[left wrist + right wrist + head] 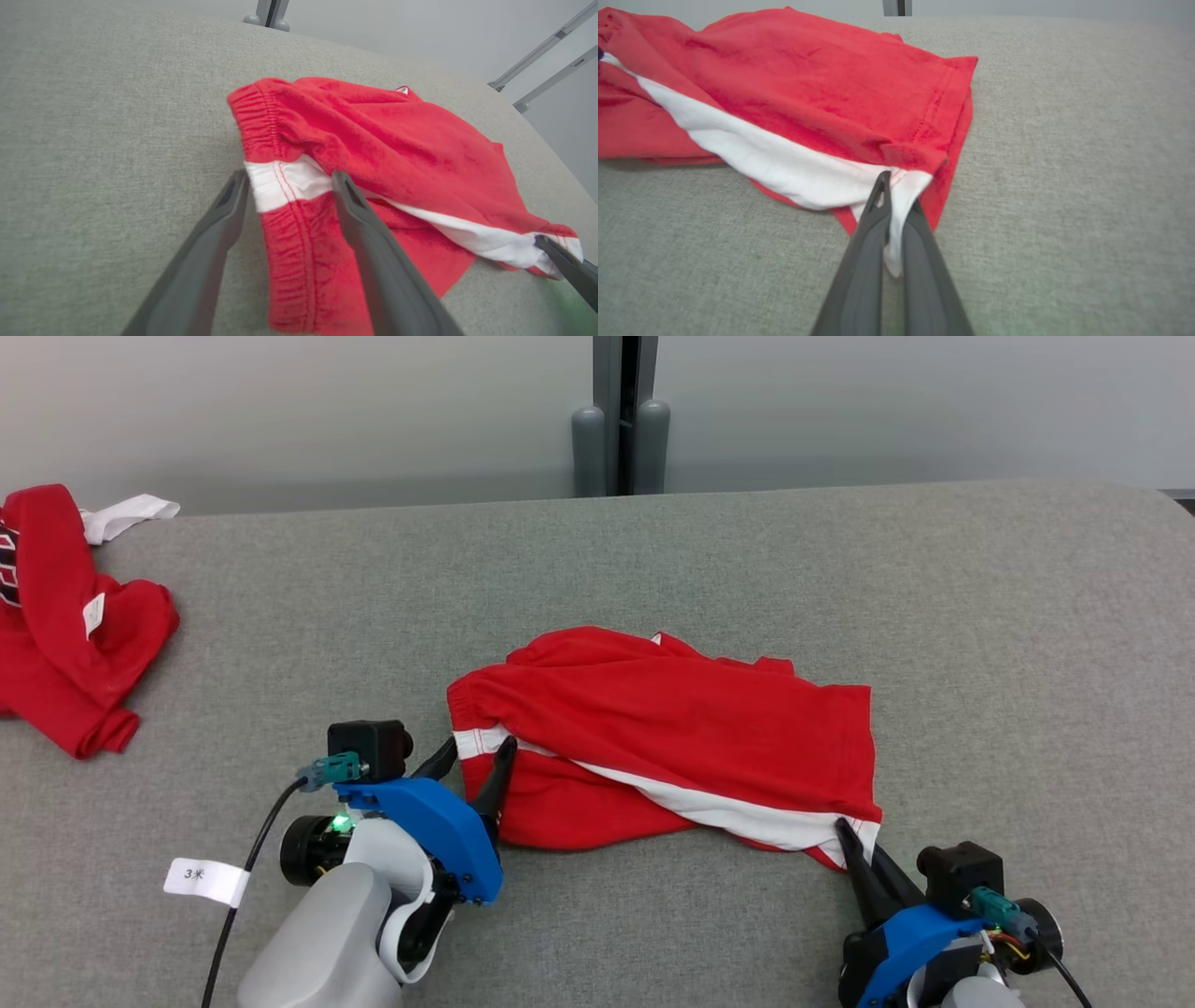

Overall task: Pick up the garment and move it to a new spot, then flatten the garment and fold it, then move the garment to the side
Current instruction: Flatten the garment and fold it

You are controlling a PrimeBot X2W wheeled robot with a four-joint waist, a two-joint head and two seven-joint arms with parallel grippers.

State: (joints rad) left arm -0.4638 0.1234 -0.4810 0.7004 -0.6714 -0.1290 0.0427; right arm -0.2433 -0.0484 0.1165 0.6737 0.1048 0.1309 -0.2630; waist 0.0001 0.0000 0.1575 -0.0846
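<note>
While right jaws pinch its white stripe, wide left jaws straddle the rumpled red garment [672, 719].

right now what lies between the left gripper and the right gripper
The red garment: its white stripe runs from the open left gripper to the right gripper, shut on its corner. The head view shows it.

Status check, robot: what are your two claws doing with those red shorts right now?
Right gripper shut on red shorts, at striped hem corner. Left gripper open, straddling the waistband. Another red garment lies far left, apart.
</note>
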